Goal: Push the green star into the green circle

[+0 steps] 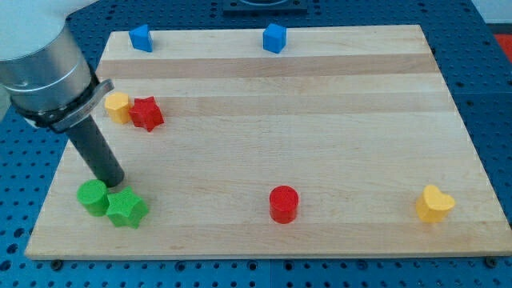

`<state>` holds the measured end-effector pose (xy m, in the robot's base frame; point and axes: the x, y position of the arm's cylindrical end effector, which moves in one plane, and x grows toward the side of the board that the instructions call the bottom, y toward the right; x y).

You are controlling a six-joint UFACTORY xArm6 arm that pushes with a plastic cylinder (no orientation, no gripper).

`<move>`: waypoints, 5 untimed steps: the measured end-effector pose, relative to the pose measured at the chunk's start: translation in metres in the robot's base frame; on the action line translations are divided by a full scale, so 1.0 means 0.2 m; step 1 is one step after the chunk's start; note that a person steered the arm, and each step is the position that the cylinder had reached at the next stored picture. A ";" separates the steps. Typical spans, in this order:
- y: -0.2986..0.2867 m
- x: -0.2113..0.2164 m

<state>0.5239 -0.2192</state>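
- My tip is a bare rod end with no jaws to open or close; it grips nothing and rests on the wooden board, just at 12 o'clock of the gap between the 2 green blocks.
- The green star sits at about 5 o'clock from my tip, very close to it, perhaps touching; I cannot tell for sure.
- The green circle lies at about 8 o'clock from my tip and directly at 10 o'clock of the star. The 2 green blocks look touching or nearly so, which suggests the task is close to done.
- To finish well, I judge my tip should come round to the star's 4 o'clock side and press gently toward 10 o'clock, through the star's middle, so it does not spin off its points.
- A push from where my tip stands now would likely wedge the 2 apart rather than join them.
- The board's near edge runs close at 6 o'clock of both greens, and the left edge is near the circle, so a hard shove risks sliding one off.
- Further out: a yellow block touching a red star at 12 o'clock, well apart from the work.
- A red circle at 3 o'clock, a yellow heart far beyond it, and 2 blue blocks by the far edge. None stands in the way.
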 end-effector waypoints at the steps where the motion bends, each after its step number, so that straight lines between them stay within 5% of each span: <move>1: -0.04 0.01; 5: 0.37 0.01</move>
<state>0.5256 -0.1453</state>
